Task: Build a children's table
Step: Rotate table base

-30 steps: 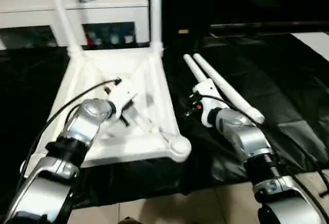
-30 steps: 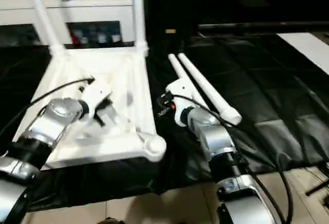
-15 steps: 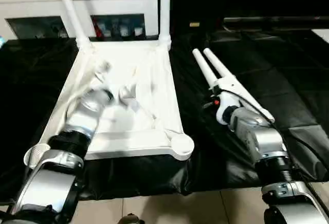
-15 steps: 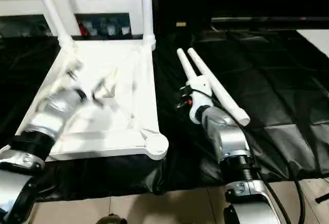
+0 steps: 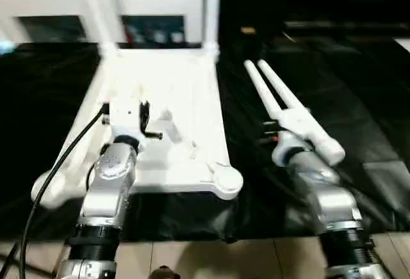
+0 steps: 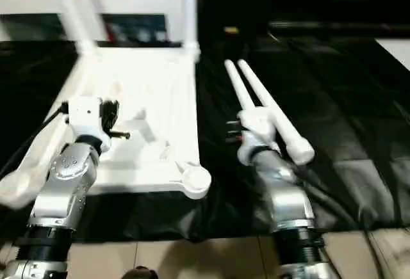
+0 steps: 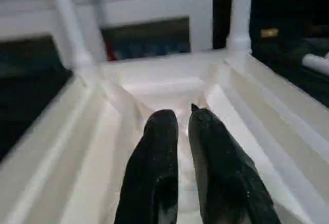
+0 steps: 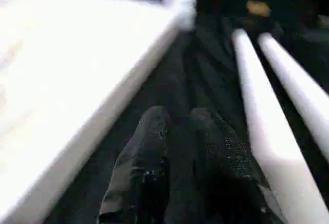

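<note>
White tabletop (image 5: 192,100) lies upside down at 11 o'clock, two loose legs (image 5: 285,103) at 1 o'clock. Both grippers, left (image 7: 182,118) and right (image 8: 177,116), stand slightly parted, empty. A careless grasp could roll the legs away.

Smooth white plastic table top (image 5: 192,93), faintly glossy — same finish on the long tapered white plastic legs (image 5: 291,109). Underneath, wrinkled black sheeting (image 5: 346,80), shiny like plastic film. Brushed silver metal forearm (image 5: 112,180); matt black, finely speckled fingers (image 7: 159,147) — rubbery look. Pale smooth floor (image 6: 192,256).
</note>
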You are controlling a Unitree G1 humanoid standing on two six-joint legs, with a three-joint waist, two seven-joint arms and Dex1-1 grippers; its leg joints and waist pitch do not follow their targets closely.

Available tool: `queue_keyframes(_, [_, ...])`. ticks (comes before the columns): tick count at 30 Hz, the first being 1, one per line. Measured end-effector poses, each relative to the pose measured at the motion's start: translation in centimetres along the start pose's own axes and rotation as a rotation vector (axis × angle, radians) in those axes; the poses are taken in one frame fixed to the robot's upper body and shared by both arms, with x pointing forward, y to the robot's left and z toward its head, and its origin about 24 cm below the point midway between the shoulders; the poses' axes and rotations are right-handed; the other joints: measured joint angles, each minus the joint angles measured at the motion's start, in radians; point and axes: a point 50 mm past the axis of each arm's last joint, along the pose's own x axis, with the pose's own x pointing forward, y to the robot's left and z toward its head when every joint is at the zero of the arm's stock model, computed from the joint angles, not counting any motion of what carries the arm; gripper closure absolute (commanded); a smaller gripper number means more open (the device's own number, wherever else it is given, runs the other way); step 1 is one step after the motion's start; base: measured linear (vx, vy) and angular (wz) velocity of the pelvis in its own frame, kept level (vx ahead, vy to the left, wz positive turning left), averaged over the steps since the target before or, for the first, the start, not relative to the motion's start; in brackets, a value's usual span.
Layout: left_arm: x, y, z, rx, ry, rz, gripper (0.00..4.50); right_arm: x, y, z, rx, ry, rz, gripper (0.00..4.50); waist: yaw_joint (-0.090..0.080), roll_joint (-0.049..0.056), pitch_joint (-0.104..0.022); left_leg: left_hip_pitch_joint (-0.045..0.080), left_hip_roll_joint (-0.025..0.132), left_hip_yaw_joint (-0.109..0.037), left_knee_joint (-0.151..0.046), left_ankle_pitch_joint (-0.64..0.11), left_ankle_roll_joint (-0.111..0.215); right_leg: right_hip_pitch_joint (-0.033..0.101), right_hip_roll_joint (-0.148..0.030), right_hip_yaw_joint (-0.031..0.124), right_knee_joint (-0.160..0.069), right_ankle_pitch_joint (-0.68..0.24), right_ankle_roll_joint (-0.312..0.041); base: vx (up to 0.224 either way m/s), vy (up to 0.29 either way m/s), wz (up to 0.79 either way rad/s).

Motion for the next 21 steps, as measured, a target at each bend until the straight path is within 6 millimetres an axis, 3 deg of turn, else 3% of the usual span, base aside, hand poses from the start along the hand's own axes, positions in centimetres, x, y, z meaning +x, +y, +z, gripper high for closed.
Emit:
queue_keyframes(1, [-0.1, -0.1, 0.0, -0.001, 0.004, 0.003, 3.85, 0.0, 0.1, 0.1, 0.028, -0.001, 0.005, 3.67, 0.007, -0.005, 0.0, 0.008, 0.011, 0.015, -0.009, 0.001, -0.001, 0.002, 0.009, 0.004, -0.001, -0.001, 0.001, -0.015, -0.279, 0.5])
queue_keyframes(2, [-0.1, -0.2, 0.1, -0.007, 0.008, 0.009, 3.85, 0.0, 0.1, 0.1, 0.061, 0.002, 0.005, 3.67, 0.019, -0.015, 0.0, 0.003, 0.023, 0.053, 0.031, -0.032, 0.05, 0.001, 0.014, 0.001, -0.005, 0.004, 0.013, -0.03, -0.289, 0.12])
queue_keyframes(3, [-0.2, -0.4, 0.2, -0.012, 0.009, 0.002, 3.85, -0.1, 0.0, -0.1, 0.072, 0.011, -0.003, 3.67, 0.034, -0.028, 0.004, -0.014, 0.031, 0.11, 0.148, -0.059, 0.094, 0.002, 0.014, 0.006, -0.005, 0.005, 0.03, -0.03, -0.289, 0.12])
queue_keyframes(4, [-0.3, -0.7, 0.1, -0.017, 0.01, -0.011, 3.85, -0.3, -0.2, -0.5, 0.078, 0.029, -0.013, 3.67, 0.044, -0.043, 0.003, -0.011, 0.011, 0.147, 0.209, -0.072, 0.116, 0.004, 0.014, 0.013, -0.01, 0.008, 0.033, -0.03, -0.256, -0.02])
queue_keyframes(5, [-0.4, -0.9, 0.1, -0.021, 0.006, -0.022, 3.85, -0.5, -0.3, -0.7, 0.08, 0.036, -0.02, 3.67, 0.048, -0.053, -0.001, 0.01, -0.021, 0.169, 0.201, -0.08, 0.128, 0.002, 0.017, 0.016, -0.019, 0.013, 0.041, -0.009, -0.126, 0.01])
queue_keyframes(6, [-0.4, -1.0, 0.3, -0.024, -0.002, -0.028, 3.85, -0.7, -0.3, -0.8, 0.082, 0.033, -0.017, 3.67, 0.048, -0.055, -0.002, 0.037, -0.047, 0.182, 0.152, -0.09, 0.145, -0.002, 0.033, 0.022, -0.033, 0.021, 0.054, -0.024, -0.234, 0.15])
queue_keyframes(7, [-0.5, -1.0, 0.5, -0.023, -0.011, -0.027, 3.85, -0.8, -0.4, -0.8, 0.082, 0.03, -0.016, 3.67, 0.047, -0.047, -0.004, 0.056, -0.064, 0.186, 0.101, -0.112, 0.163, -0.005, 0.054, 0.021, -0.05, 0.036, 0.079, -0.028, -0.178, 0.24])
queue_keyframes(8, [-0.6, -0.6, 0.4, -0.024, -0.004, -0.017, 3.85, -0.9, -0.2, -1.1, 0.073, 0.04, 0.001, 3.67, 0.055, -0.034, -0.008, 0.065, -0.047, 0.169, 0.054, -0.116, 0.134, -0.002, 0.084, 0.011, -0.094, 0.062, 0.124, -0.028, -0.178, 0.24])
queue_keyframes(9, [-0.7, -0.4, 0.2, -0.024, 0.005, -0.011, 3.85, -0.9, 0.1, -1.1, 0.059, 0.04, 0.014, 3.67, 0.052, -0.026, -0.011, 0.064, -0.027, 0.168, 0.051, -0.108, 0.121, -0.002, 0.084, -0.004, -0.099, 0.065, 0.149, -0.013, -0.151, 0.08])
queue_keyframes(10, [-0.8, 0.0, 0.0, -0.02, 0.015, -0.001, 3.85, -0.8, 0.7, -1.0, 0.032, 0.032, 0.043, 3.67, 0.041, -0.024, -0.011, 0.063, -0.008, 0.173, 0.055, -0.104, 0.105, -0.021, 0.067, 0.027, -0.051, 0.053, 0.169, -0.008, -0.168, 0.13])
queue_keyframes(11, [-0.8, 0.1, 0.1, -0.023, 0.017, 0.001, 3.85, -0.7, 1.5, -0.8, 0.011, 0.024, 0.079, 3.67, 0.036, -0.033, -0.012, 0.056, -0.007, 0.191, 0.073, -0.104, 0.092, -0.033, 0.011, 0.071, -0.026, 0.041, 0.102, -0.035, -0.143, 0.24])
queue_keyframes(12, [-0.8, 0.0, 0.2, -0.027, 0.013, -0.001, 3.85, -0.7, 1.8, -0.7, 0.005, 0.018, 0.096, 3.67, 0.042, -0.034, -0.011, 0.046, -0.006, 0.195, 0.079, -0.104, 0.091, -0.041, -0.013, 0.069, -0.013, 0.047, 0.097, -0.035, -0.063, 0.26])
queue_keyframes(13, [-0.8, -0.3, 0.1, -0.031, 0.015, -0.014, 3.85, -0.8, 1.9, -0.9, 0.004, 0.026, 0.102, 3.67, 0.047, -0.027, -0.008, 0.045, -0.011, 0.171, 0.078, -0.103, 0.091, -0.032, -0.027, 0.036, -0.019, 0.04, 0.093, -0.071, -0.022, 0.36])
queue_keyframes(14, [-0.8, -0.7, 0.2, -0.038, 0.012, -0.028, 3.85, -0.9, 1.9, -1.1, 0.004, 0.033, 0.103, 3.67, 0.049, -0.025, -0.006, 0.049, -0.008, 0.163, 0.075, -0.103, 0.09, -0.021, -0.037, 0.01, -0.027, 0.042, 0.093, -0.09, -0.078, 0.45])
queue_keyframes(15, [-0.9, -0.9, 0.2, -0.036, 0.009, -0.043, 3.85, -0.9, 2.0, -1.1, -0.001, 0.034, 0.111, 3.67, 0.046, -0.023, -0.002, 0.05, 0.0, 0.157, 0.075, -0.104, 0.083, -0.007, -0.055, -0.034, -0.035, 0.039, 0.088, -0.09, -0.078, 0.45])
queue_keyframes(16, [-0.9, -1.0, 0.2, -0.036, 0.011, -0.045, 3.85, -0.9, 2.0, -1.1, -0.003, 0.034, 0.114, 3.67, 0.039, -0.02, 0.001, 0.055, 0.01, 0.156, 0.077, -0.104, 0.082, 0.008, -0.065, -0.067, -0.045, 0.038, 0.087, -0.089, -0.033, 0.39])
queue_keyframes(17, [-0.9, -0.9, 0.1, -0.036, 0.016, -0.042, 3.85, -0.9, 2.1, -1.1, -0.001, 0.033, 0.117, 3.67, 0.022, -0.002, 0.007, 0.062, 0.025, 0.15, 0.079, -0.107, 0.077, 0.038, -0.075, -0.119, -0.072, 0.038, 0.087, -0.113, 0.017, 0.33])
queue_keyframes(18, [-1.1, -0.6, -0.1, -0.036, 0.026, -0.034, 3.85, -0.8, 2.3, -1.0, 0.001, 0.03, 0.123, 3.67, 0.014, 0.003, 0.015, 0.079, 0.051, 0.158, 0.075, -0.123, 0.041, 0.059, -0.065, -0.14, -0.098, 0.038, 0.087, -0.113, 0.017, 0.33])
queue_keyframes(19, [-1.2, -0.3, -0.4, -0.031, 0.036, -0.024, 3.85, -0.6, 2.8, -0.7, 0.007, 0.017, 0.142, 3.67, 0.009, 0.02, 0.02, 0.079, 0.069, 0.16, 0.067, -0.125, 0.033, 0.089, -0.057, -0.14, -0.08, 0.007, 0.101, -0.066, 0.048, 0.12])
queue_keyframes(20, [-1.0, 0.0, 0.1, -0.024, 0.025, -0.02, 3.85, -0.6, 3.2, -0.6, 0.01, 0.005, 0.156, 3.67, 0.016, 0.009, 0.019, 0.083, 0.069, 0.181, 0.066, -0.124, 0.033, 0.085, -0.054, -0.082, 0.004, -0.035, 0.097, 0.0, 0.0, 0.0])
queue_keyframes(21, [-0.9, 0.0, 0.4, -0.022, 0.011, -0.02, 3.85, -0.5, 3.3, -0.6, 0.008, 0.004, 0.159, 3.67, 0.023, -0.013, 0.01, 0.088, 0.068, 0.206, 0.066, -0.124, 0.033, 0.099, -0.057, -0.026, 0.045, -0.053, 0.096, 0.0, 0.0, 0.0])
